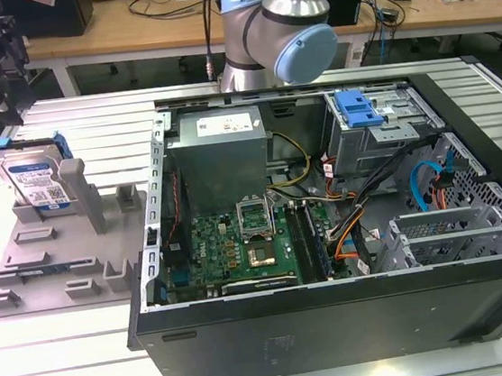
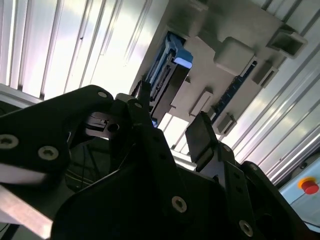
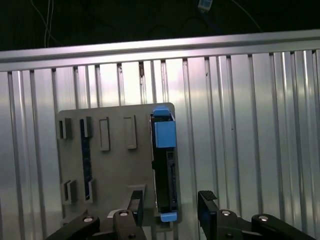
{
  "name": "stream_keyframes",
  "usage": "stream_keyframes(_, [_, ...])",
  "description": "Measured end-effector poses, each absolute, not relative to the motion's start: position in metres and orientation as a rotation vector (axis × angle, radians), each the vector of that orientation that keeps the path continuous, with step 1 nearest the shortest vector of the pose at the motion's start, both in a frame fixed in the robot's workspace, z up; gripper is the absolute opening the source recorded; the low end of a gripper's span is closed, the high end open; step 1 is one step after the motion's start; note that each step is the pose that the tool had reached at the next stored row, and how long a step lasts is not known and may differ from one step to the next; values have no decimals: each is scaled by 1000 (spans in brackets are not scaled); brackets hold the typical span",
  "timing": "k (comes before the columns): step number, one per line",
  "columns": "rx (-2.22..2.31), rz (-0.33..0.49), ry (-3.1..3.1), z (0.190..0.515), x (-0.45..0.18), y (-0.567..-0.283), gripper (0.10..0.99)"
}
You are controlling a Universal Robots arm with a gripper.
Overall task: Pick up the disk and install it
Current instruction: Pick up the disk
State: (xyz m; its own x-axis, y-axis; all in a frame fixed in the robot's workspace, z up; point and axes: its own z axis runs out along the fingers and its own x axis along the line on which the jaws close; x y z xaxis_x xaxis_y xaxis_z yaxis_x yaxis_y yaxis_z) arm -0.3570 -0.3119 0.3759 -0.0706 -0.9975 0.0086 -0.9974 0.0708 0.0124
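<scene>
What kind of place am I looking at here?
Probably a robotics or electronics lab: a robot arm stands behind an opened computer case on a slatted metal table, with cable-strewn wooden workbenches beyond.

You have the disk [image 3: 164, 165] standing on edge in the grey tray [image 3: 112, 170]. Your gripper [image 3: 171, 202] is spread, both fingers higher than the disk, clear of it.

Exterior view oblique; wrist views — both share disk [image 3: 165, 170]
</scene>
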Motion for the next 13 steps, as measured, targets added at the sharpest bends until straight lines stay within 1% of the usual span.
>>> stream_keyframes(13, [2184, -4, -2238, 368, -381, -312, 561])
